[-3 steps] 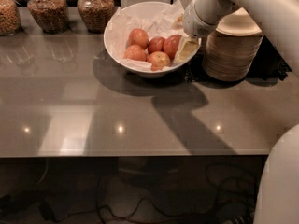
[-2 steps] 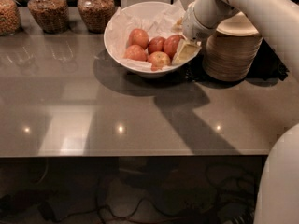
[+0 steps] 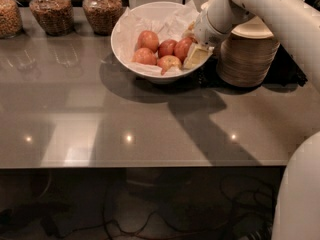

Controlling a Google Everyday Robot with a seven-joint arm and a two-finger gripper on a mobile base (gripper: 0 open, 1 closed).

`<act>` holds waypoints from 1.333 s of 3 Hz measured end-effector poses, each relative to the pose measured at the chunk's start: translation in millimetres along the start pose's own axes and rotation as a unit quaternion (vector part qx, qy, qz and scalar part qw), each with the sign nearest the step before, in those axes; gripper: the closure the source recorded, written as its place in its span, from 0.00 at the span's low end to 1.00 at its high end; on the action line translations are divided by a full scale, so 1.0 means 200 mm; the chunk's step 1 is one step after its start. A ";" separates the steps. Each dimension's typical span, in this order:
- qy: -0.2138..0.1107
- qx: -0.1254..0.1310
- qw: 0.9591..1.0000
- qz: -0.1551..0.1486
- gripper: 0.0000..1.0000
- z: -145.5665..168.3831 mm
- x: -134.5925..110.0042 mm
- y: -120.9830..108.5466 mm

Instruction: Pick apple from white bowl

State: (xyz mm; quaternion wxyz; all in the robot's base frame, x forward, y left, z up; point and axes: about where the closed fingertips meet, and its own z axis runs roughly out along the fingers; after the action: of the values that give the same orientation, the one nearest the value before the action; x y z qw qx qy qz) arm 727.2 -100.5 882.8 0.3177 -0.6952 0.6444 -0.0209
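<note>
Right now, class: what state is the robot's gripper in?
Gripper: low inside the white bowl, at its right side; partly open; whether it is moving cannot be told.

So the white arm [image 3: 280, 14] is seen stretched in from the top right, angled down and to the left. The rounded wrist [image 3: 216, 16] is tipped downward, and the gripper [image 3: 197, 55] is held low just inside the right side of the white bowl [image 3: 115, 39]. A chunk of white robot body [image 3: 300, 194] is glimpsed bottom right.
</note>
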 end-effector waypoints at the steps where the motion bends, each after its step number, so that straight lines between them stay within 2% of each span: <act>1: -0.006 0.013 1.000 0.007 0.78 -0.01 0.00 -0.01; 2: -0.018 0.031 0.999 0.010 0.99 -0.09 -0.02 0.00; 3: -0.041 0.042 0.998 0.014 1.00 -0.19 -0.04 0.04; 4: -0.084 0.038 0.996 0.014 1.00 -0.31 -0.06 0.10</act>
State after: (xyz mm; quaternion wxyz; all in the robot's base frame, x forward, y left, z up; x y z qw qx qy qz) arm 680.4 -114.9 928.4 0.3968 -0.6731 0.6239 0.0178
